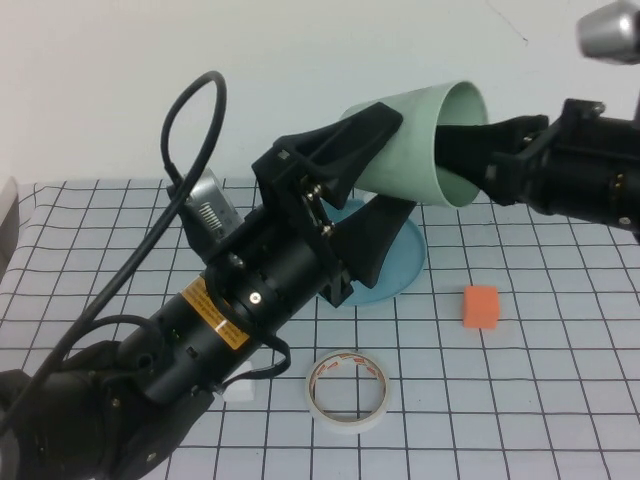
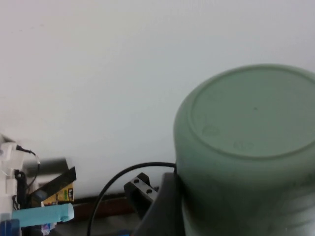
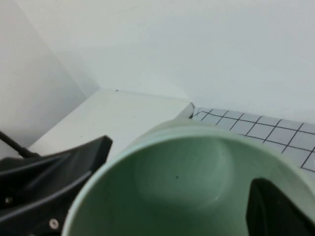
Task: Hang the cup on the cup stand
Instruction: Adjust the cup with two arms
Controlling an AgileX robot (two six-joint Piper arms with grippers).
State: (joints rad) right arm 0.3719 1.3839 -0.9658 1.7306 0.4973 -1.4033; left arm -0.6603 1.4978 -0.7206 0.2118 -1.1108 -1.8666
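Note:
The pale mint-green cup (image 1: pixel 415 140) is held on its side in the air above the table, mouth toward my right arm. My right gripper (image 1: pixel 465 172) is shut inside the cup's mouth. My left gripper (image 1: pixel 400 160) is open, one finger over the closed end and one under it. The left wrist view looks onto the cup's round bottom (image 2: pixel 246 137). Only the blue round base of the cup stand (image 1: pixel 402 268) shows, beneath the cup; its pegs are hidden behind my left gripper.
An orange cube (image 1: pixel 481 306) lies on the checked cloth to the right of the stand. A tape roll (image 1: pixel 348 390) lies near the front, with a small white piece (image 1: pixel 238 392) beside my left arm. A metal-coloured part of my right arm shows at the top right.

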